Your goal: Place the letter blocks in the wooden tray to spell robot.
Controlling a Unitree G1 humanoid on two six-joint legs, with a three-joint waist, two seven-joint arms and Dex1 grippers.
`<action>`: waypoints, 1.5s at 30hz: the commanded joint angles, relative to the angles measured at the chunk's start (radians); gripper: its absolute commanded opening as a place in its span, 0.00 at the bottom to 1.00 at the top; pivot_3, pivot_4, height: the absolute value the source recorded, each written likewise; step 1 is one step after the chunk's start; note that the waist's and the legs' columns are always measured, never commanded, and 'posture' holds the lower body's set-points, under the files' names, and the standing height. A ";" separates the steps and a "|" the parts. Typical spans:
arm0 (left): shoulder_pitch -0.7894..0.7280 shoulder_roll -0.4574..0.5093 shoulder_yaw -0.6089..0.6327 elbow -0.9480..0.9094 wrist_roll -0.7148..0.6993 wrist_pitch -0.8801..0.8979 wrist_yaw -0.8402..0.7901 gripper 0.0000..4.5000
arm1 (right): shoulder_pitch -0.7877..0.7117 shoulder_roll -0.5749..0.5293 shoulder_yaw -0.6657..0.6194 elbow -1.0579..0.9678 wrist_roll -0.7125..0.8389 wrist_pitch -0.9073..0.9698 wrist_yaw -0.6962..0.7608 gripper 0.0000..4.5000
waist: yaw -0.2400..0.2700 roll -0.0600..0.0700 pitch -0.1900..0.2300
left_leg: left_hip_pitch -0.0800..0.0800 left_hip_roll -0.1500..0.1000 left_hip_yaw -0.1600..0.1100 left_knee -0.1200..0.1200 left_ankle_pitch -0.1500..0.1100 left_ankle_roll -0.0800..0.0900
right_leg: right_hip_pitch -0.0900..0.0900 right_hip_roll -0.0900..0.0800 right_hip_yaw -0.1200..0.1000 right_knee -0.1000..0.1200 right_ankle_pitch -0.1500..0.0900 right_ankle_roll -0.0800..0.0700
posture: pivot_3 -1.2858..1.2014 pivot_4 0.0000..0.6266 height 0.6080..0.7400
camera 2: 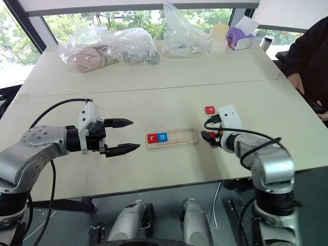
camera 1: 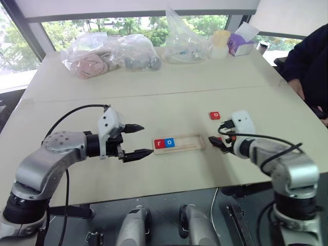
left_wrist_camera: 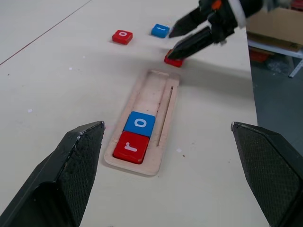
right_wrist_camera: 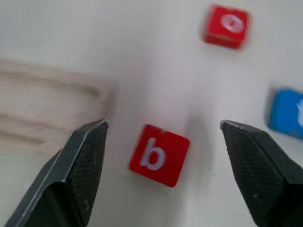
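The left end effector (camera 1: 136, 140) hovered over the surface (camera 1: 77, 169), fingers spread wide and holding nothing, pointing toward the left end of the wooden tray (camera 1: 192, 143). Open surface lay around it, and the near edge ran just below the arm.

The tray lay lengthwise near the middle of the surface. From the head views, a red tile (camera 1: 159, 143) and a blue tile (camera 1: 169, 143) sat side by side at its left end; the left wrist view made their letters clear, the red r (left_wrist_camera: 131, 146) and the blue o (left_wrist_camera: 140, 124) touching each other, the remaining slot bare wood with a thin groove along one side.

Right of the tray, the right end effector (camera 1: 216, 144) angled down at the surface just beyond the tray's right end. The head views hid what lay under its tips apart from a sliver of red. The right wrist view showed a red b tile (right_wrist_camera: 159, 155) flat on the surface between the parted fingers, touched by neither, slightly rotated and near the tray's end. That view also caught the red o tile (right_wrist_camera: 226, 26) farther off and the edge of a blue tile (right_wrist_camera: 286, 113) to one side, its letter cut off. In the left eye view the red o tile (camera 1: 214, 115) lay behind the right end effector, well apart from the tray.

Farther back sat plastic bags (camera 1: 110, 54) and a purple box (camera 1: 241, 43); a person's dark sleeve (camera 1: 307, 56) rested at the right edge.
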 commanded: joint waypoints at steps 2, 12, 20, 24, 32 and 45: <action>-0.014 0.007 0.010 -0.017 -0.009 -0.016 0.000 1.00 | 0.024 -0.294 0.090 0.058 0.047 -0.340 0.402 0.89 | 0.002 0.000 0.001 | 0.000 0.000 0.000 -0.001 0.000 0.000 | 0.000 0.000 0.000 -0.001 -0.001 0.001 | 0.52 0.24 0.89; -0.014 0.012 0.019 -0.028 -0.004 -0.021 0.013 1.00 | -0.080 -0.438 0.319 0.525 -0.185 -1.004 0.796 0.89 | -0.001 -0.001 0.001 | 0.000 0.000 0.001 0.001 0.000 0.000 | 0.001 0.000 0.000 -0.001 -0.001 0.001 | 0.52 0.24 0.89; 0.023 0.046 0.035 -0.058 -0.021 -0.014 -0.006 1.00 | -0.194 -0.355 0.370 0.759 -0.270 -1.151 0.843 0.89 | 0.002 -0.001 0.001 | 0.000 0.000 0.002 0.001 0.000 0.000 | 0.000 0.000 0.000 0.000 0.001 -0.002 | 0.52 0.24 0.89; 0.031 0.053 0.040 -0.065 -0.026 -0.012 -0.007 1.00 | -0.209 -0.328 0.373 0.801 -0.287 -1.173 0.858 0.89 | 0.005 -0.001 0.001 | 0.000 0.000 0.002 0.001 0.000 0.000 | 0.001 0.000 0.000 0.000 0.002 -0.002 | 0.52 0.24 0.89; 0.034 0.057 0.048 -0.068 -0.024 -0.008 0.003 1.00 | -0.222 -0.286 0.372 0.833 -0.307 -1.183 0.864 0.89 | 0.002 -0.001 0.001 | 0.001 0.000 0.002 0.001 0.000 0.000 | 0.001 0.000 0.000 0.001 0.002 -0.002 | 0.52 0.24 0.89; 0.026 0.055 0.040 -0.067 -0.016 -0.009 0.007 1.00 | -0.286 -0.233 0.350 0.844 -0.319 -1.157 0.814 0.25 | 0.000 -0.001 0.001 | 0.001 0.000 0.002 0.002 0.001 -0.001 | 0.001 0.000 0.000 0.002 0.002 -0.002 | 0.52 0.24 0.89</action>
